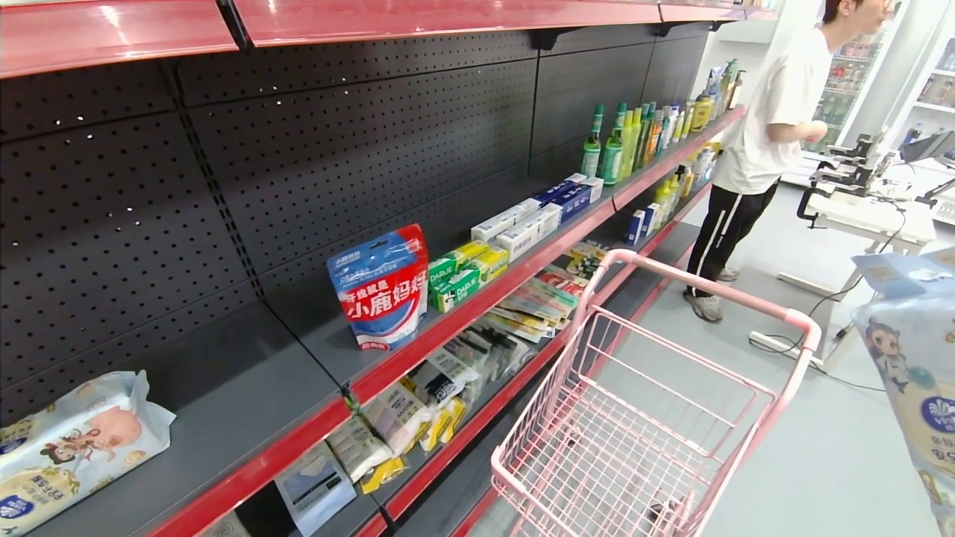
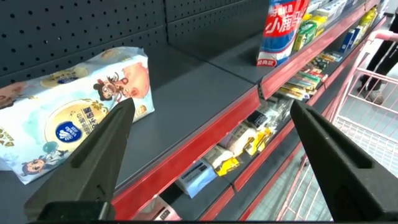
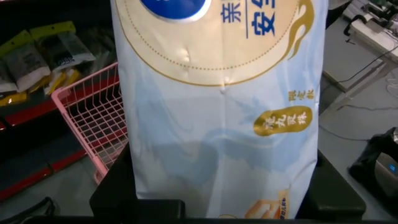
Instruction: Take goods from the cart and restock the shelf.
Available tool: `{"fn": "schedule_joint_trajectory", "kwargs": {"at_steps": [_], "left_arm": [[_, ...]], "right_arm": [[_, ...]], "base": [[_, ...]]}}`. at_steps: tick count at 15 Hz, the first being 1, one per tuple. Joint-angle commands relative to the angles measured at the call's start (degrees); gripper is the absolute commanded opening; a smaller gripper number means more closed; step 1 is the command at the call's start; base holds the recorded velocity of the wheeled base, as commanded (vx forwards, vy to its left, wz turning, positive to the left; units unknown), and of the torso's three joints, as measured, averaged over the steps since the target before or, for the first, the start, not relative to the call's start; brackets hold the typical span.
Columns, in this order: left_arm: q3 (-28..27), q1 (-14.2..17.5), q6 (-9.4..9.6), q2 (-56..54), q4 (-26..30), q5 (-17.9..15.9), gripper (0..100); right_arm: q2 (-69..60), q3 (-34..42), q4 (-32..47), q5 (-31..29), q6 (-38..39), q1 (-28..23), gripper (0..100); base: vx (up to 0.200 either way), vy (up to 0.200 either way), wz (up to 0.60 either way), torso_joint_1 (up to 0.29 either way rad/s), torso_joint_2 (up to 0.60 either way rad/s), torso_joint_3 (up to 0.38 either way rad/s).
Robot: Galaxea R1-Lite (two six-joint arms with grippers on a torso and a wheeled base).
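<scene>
One pack [image 1: 71,447] lies on the shelf [image 1: 246,388], the left jaws spread wide and empty near it. The right jaws clamp a second pack [image 1: 914,358], held up just right of the cart [image 1: 716,286].

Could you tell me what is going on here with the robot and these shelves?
The robot is restocking goods from the pink cart. Its right claw is shut on a white and blue soft pack, held up beside the cart and not yet on the shelf. The left claw hangs open over the grey shelf board, near a similar pack already lying there.
</scene>
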Motion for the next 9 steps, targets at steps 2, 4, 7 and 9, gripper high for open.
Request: {"fn": "schedule_joint_trajectory", "kwargs": {"at_steps": [2, 4, 7, 9], "left_arm": [[-0.04, -0.02, -0.02, -0.02, -0.01, 0.02, 100], [-0.04, -0.02, -0.28, -0.02, -0.01, 0.02, 100], [-0.04, -0.02, -0.28, -0.02, -0.01, 0.02, 100], [-0.04, -0.02, -0.28, -0.02, -0.01, 0.02, 100]], "right_arm": [[0.28, 0.18, 0.08, 0.36, -0.18, 0.02, 0], [0.36, 0.36, 0.08, 0.00, -0.18, -0.07, 0], [0.28, 0.71, 0.08, -0.26, -0.18, -0.16, 0], [0.36, 0.97, 0.08, -0.08, -0.27, -0.07, 0]], "base": [[0.000, 0.000, 0.00, 0.088, -0.17, -0.085], [0.000, 0.000, 0.00, 0.000, 0.00, 0.000], [0.000, 0.000, 0.40, 0.000, 0.00, -0.002], [0.000, 0.000, 0.60, 0.000, 0.00, 0.000]]}}
